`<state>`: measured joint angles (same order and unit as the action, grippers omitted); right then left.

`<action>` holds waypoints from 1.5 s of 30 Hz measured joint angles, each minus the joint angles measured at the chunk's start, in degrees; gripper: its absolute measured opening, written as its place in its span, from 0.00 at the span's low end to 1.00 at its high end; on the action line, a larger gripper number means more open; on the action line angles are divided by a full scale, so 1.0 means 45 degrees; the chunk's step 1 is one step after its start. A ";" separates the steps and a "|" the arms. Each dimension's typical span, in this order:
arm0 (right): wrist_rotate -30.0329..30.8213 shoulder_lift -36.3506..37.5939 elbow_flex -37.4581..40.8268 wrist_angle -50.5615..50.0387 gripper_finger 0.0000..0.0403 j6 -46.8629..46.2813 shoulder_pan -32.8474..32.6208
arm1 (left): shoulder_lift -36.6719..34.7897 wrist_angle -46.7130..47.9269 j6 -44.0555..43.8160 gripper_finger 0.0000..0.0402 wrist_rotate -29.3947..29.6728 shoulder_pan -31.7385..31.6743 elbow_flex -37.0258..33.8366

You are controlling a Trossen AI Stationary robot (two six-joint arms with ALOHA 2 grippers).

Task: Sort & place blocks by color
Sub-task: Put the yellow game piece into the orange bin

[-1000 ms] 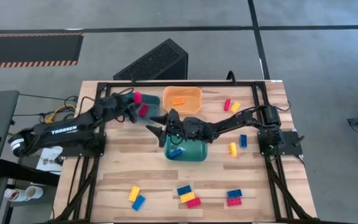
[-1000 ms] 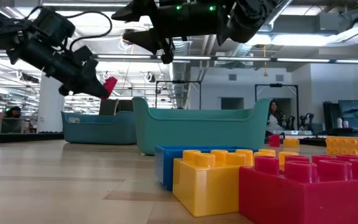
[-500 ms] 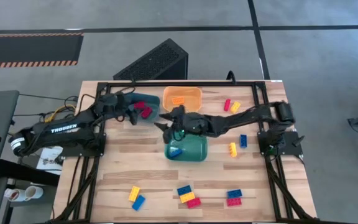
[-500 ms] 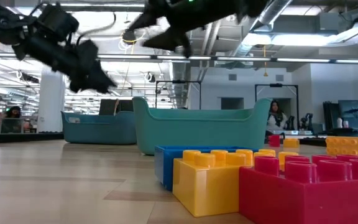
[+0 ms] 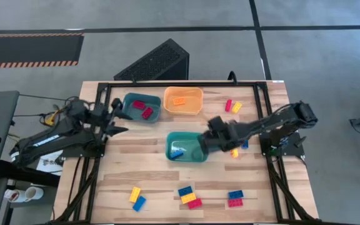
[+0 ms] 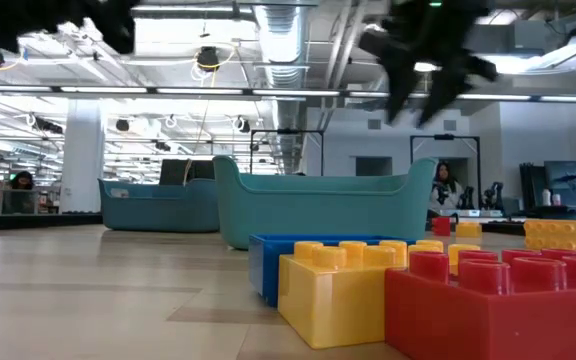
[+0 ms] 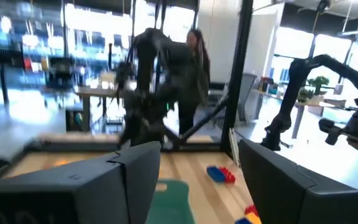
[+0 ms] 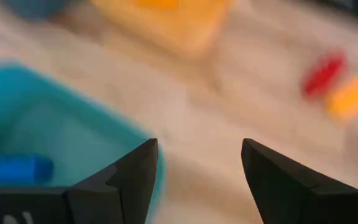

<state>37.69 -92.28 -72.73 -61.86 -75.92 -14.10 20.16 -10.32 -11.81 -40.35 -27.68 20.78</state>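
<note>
Nearest the low camera, a red block (image 6: 493, 305), a yellow block (image 6: 343, 290) and a blue block (image 6: 268, 262) sit bunched together on the wooden table (image 5: 149, 178); from above they are the cluster at the near edge (image 5: 189, 197). A yellow and blue pair (image 5: 136, 198) lies toward the near left, and a blue and red pair (image 5: 235, 199) toward the near right.

Farther in, at mid-table, stands the green tray (image 5: 186, 147) with one blue block (image 5: 177, 152) inside it. My right gripper (image 5: 209, 145) hangs over that tray's right rim, its fingers (image 8: 126, 180) spread wide and holding nothing; through my right wrist camera I see the tray's rim (image 8: 73, 112) and the blue block (image 8: 14, 169) below. Just right of that gripper lie a yellow block (image 5: 234, 152) and a blue block (image 5: 245, 144), partly hidden by my arm.

My left gripper (image 5: 113, 120) is raised by the table's left edge, fingers (image 7: 120, 180) parted and empty.

At the far side sit the teal tray (image 5: 130, 103) with two red blocks (image 5: 142, 109), the orange tray (image 5: 195, 103) with one orange block (image 5: 179, 100), and to its right a red block (image 5: 228, 105) touching a yellow block (image 5: 236, 107). Beyond the table a person (image 6: 441, 190) is in the room.
</note>
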 joint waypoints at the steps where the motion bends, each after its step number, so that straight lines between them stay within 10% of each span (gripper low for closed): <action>1: -0.0124 -0.0018 0.0025 -0.0691 0.63 -0.0949 -0.0333 | -0.0371 0.0110 0.0081 0.50 0.0163 0.0107 0.0000; 18: -0.5057 -0.1251 0.1752 -0.1289 0.63 -0.6249 -0.2562 | -0.0693 0.1002 0.0839 0.45 0.1498 0.0505 -0.0019; 35: -0.3777 0.2394 0.6417 0.2466 0.63 -0.7520 -0.2868 | 0.0609 0.0674 0.0900 0.45 0.1725 0.0510 -0.0019; 45: -0.3931 0.1568 0.6786 0.2636 0.63 -0.7729 -0.2814 | 0.0604 0.0640 0.0919 0.45 0.1771 0.0510 -0.0019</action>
<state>20.00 -85.23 -42.19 -50.00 -110.69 -26.76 22.87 -7.44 -7.67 -32.38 -25.39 20.69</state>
